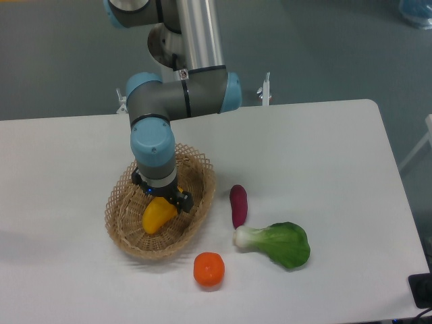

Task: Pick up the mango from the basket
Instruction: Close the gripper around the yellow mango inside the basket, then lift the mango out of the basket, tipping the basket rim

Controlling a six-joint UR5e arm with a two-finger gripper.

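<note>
The yellow-orange mango [156, 216] lies inside the tan wicker basket [128, 233] at the table's left-centre. My gripper [165, 198] hangs straight down over the mango's upper right end, low inside the basket. Its black fingers straddle that end of the fruit. The wrist hides the fingertips, so I cannot tell whether they press on the mango. The lower left part of the mango shows plainly and rests on the basket floor.
A dark purple oblong vegetable [238, 205] lies just right of the basket. A green leafy bok choy [277, 244] sits to its lower right. A round orange fruit [208, 269] rests in front of the basket. The table's far edge runs behind the arm.
</note>
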